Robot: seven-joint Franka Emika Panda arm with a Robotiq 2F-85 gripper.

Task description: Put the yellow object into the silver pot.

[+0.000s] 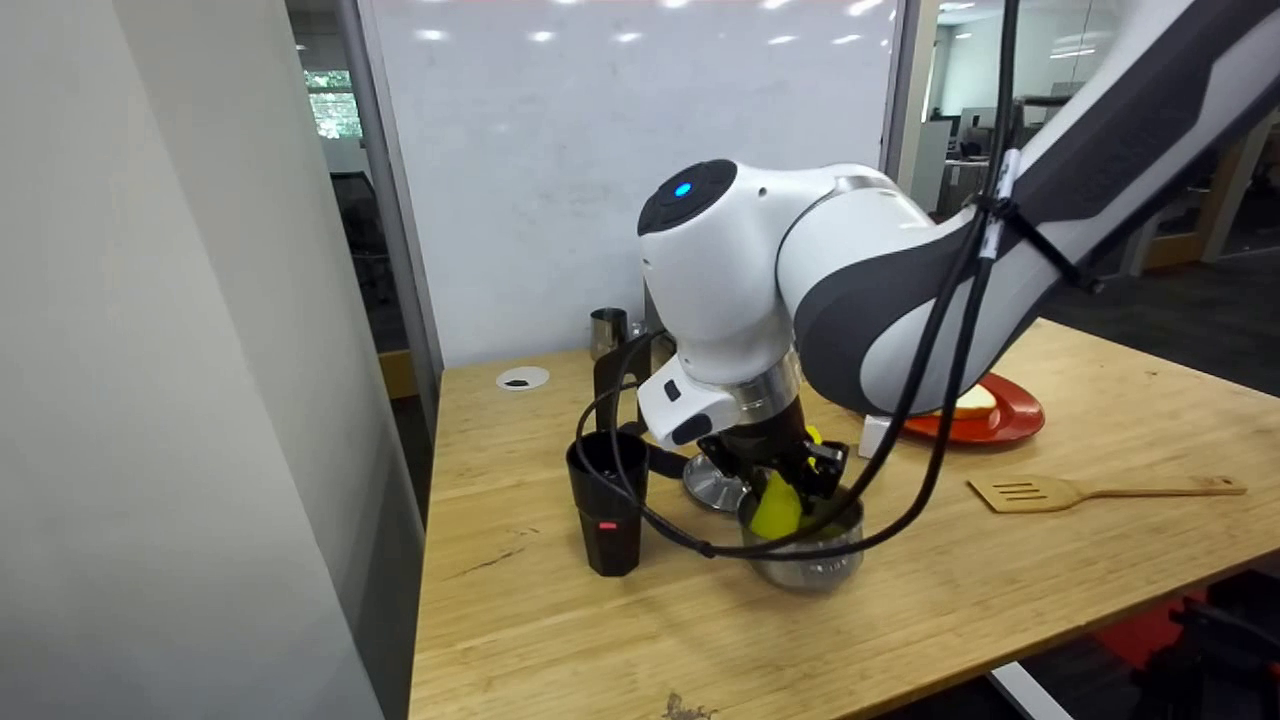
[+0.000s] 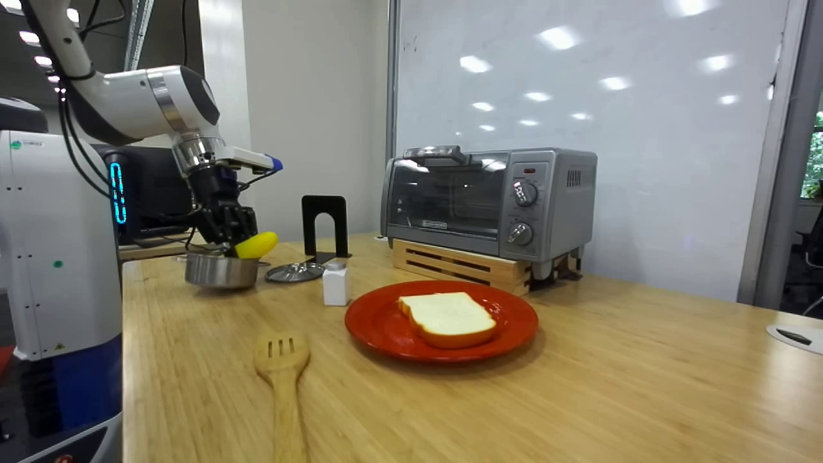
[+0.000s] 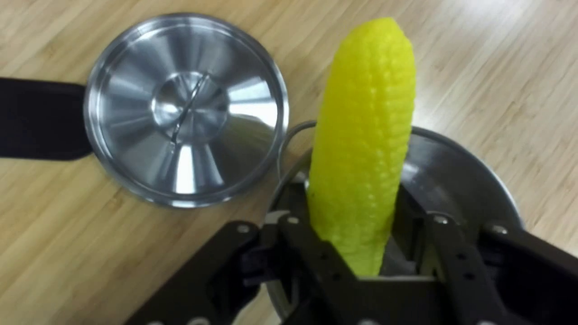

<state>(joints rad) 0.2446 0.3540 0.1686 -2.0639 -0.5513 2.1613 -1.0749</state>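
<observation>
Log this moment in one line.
Black fingers: opening around yellow, plastic-looking corn cob | Cob: tilted over round silver metal pot, one end past rim | Release: under way

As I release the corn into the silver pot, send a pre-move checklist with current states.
Grip: opening. The gripper is letting go of the yellow corn.
Pot upright: ok. The silver pot stands level, opening up.
Lid off: ok. The lid lies on the table beside the pot.
Corn within rim: not ok. Its tip sticks up and out past the rim.
Corn supported by pot: cannot tell. Any contact at its lower end is hidden.
Cables clear: cannot tell. Black cables cross in front of the pot in an exterior view; contact unclear.
</observation>
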